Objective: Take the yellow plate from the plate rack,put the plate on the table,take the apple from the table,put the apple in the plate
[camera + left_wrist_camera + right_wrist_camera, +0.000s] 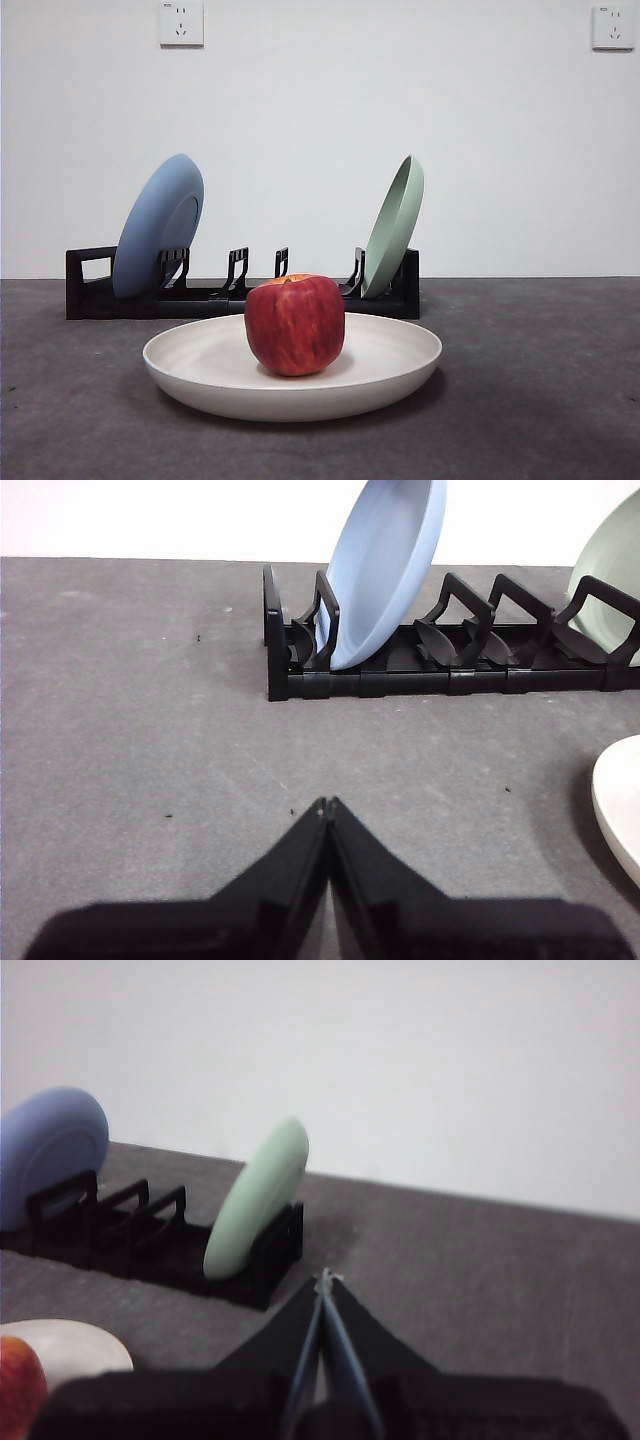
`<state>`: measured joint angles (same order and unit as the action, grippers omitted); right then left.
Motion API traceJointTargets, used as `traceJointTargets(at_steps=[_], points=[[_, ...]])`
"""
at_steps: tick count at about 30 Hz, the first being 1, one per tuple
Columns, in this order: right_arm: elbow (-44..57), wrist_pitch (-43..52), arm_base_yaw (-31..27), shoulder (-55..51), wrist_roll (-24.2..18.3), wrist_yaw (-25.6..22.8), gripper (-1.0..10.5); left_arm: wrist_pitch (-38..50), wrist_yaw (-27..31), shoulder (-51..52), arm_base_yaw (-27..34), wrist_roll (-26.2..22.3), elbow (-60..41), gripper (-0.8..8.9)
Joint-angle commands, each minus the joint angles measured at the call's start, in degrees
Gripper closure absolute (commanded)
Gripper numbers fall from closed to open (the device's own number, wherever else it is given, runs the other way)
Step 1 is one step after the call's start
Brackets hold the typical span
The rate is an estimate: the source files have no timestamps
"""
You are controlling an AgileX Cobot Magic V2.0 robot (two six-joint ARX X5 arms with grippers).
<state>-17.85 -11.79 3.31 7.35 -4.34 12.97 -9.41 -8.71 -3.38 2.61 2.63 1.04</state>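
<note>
The yellow plate [200, 365], pale cream, lies flat on the table [540, 400] in front of the plate rack [90, 290]. The red apple [295, 325] stands upright in the plate's middle. In the left wrist view, my left gripper [327, 804] is shut and empty above bare table, with the rack [400, 670] ahead and the plate's edge [620, 800] to one side. In the right wrist view, my right gripper [325, 1278] is shut and empty, with the plate [70, 1345] and the apple [18, 1385] at the corner. Neither gripper shows in the front view.
A blue plate [160, 225] leans in the rack's left end and a pale green plate [395, 225] in its right end; the middle slots [240, 270] hold nothing. A white wall [320, 120] with two sockets [181, 22] stands behind.
</note>
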Motion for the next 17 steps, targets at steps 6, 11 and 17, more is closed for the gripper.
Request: traceJointTargets(at_steps=[6, 11, 17], points=[[11.6, 5.6, -0.1, -6.6, 4.4, -2.2, 9.5, 0.3, -0.3, 0.0, 0.2, 0.3, -0.6, 8.16], [15.1, 5.9, -0.1, -6.9, 4.4, -3.9, 9.5, 0.3, -0.3, 0.0, 0.2, 0.3, -0.6, 8.16], [17.0, 3.4, -0.1, -6.9, 4.2, -5.8, 9.5, 0.3, -0.3, 0.0, 0.2, 0.3, -0.6, 8.16]])
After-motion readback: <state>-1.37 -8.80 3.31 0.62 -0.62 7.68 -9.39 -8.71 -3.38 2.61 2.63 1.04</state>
